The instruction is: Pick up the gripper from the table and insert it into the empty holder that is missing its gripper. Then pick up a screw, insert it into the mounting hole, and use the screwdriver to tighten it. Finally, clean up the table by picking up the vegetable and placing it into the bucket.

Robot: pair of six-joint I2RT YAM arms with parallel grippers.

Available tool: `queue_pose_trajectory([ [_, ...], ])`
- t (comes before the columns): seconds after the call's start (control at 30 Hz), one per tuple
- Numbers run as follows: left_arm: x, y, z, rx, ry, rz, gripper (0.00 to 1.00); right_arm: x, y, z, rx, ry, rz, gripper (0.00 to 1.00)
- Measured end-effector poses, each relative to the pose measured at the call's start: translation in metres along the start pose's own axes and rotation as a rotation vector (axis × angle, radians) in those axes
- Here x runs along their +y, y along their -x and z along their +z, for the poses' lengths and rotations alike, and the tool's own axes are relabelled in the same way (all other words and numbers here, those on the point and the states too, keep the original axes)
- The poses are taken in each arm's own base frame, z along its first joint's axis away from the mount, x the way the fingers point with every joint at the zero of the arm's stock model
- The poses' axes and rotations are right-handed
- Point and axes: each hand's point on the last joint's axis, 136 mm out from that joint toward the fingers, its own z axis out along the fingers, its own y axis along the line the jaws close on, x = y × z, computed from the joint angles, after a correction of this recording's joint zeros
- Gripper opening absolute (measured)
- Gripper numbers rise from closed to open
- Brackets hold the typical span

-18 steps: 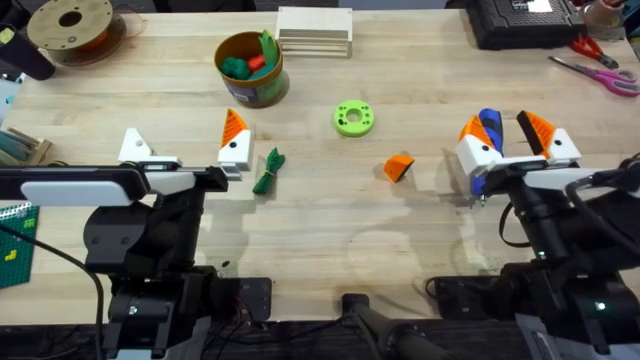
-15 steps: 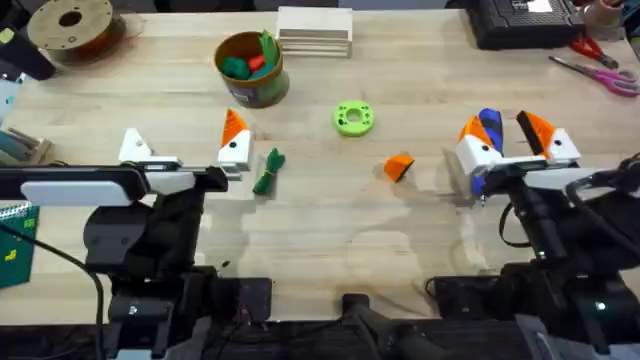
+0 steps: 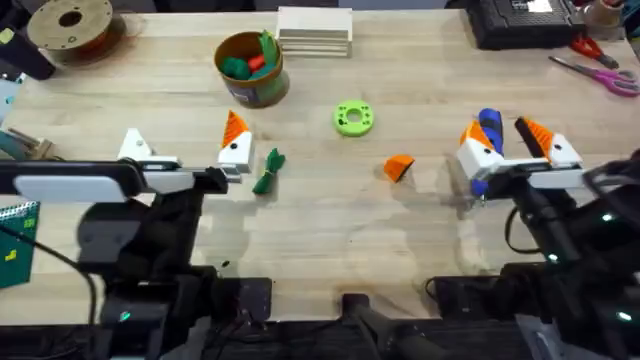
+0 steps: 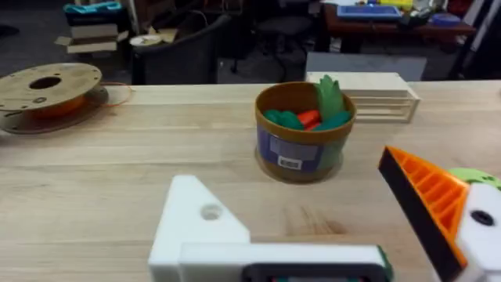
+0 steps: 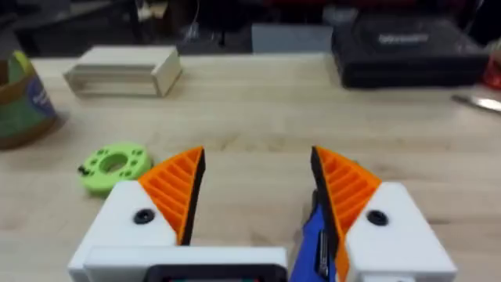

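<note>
The loose orange gripper (image 3: 399,167) lies on the table between the two arms. My left gripper (image 3: 182,132) (image 4: 288,196) is open; one side is the bare white holder (image 3: 133,147) (image 4: 196,227), the other carries an orange finger (image 3: 233,125) (image 4: 427,196). The green vegetable (image 3: 268,170) lies just right of it. The bucket (image 3: 250,68) (image 4: 305,129) stands beyond, holding toy food. My right gripper (image 3: 505,130) (image 5: 254,157) is open over the blue screwdriver (image 3: 488,122) (image 5: 317,243), which lies by one orange finger (image 5: 344,184). The screw is at the left edge of the green ring disc.
A green ring disc (image 3: 352,118) (image 5: 113,166) sits mid-table. At the back edge are a wooden block (image 3: 314,30), a filament spool (image 3: 70,25) and a black case (image 3: 525,20). Scissors (image 3: 600,72) lie at the far right.
Both arms' links shift only slightly; the grippers and the table's objects stay where they were.
</note>
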Motion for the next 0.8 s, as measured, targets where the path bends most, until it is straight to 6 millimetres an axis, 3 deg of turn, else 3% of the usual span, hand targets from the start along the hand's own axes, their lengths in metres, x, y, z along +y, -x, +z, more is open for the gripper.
queue_pose_trajectory([
  [0.13, -0.009, 0.026, -0.016, 0.054, -0.049, -0.003, 0.987, 0.004, 0.009, -0.021, 0.117, 0.010, 0.029, 0.787],
  [0.27, -0.019, 0.058, -0.046, 0.177, -0.101, -0.013, 0.987, 0.011, 0.051, -0.051, 0.162, 0.023, 0.040, 0.788],
  [0.43, -0.036, 0.067, -0.076, 0.397, -0.187, -0.047, 0.987, 0.015, 0.088, -0.076, 0.194, 0.026, 0.046, 0.786],
  [0.6, -0.047, 0.068, -0.082, 0.499, -0.252, -0.076, 0.987, 0.015, 0.093, -0.085, 0.237, 0.025, 0.049, 0.787],
  [0.8, -0.051, 0.067, -0.081, 0.508, -0.274, -0.084, 0.988, 0.015, 0.081, -0.089, 0.286, 0.022, 0.053, 0.787],
])
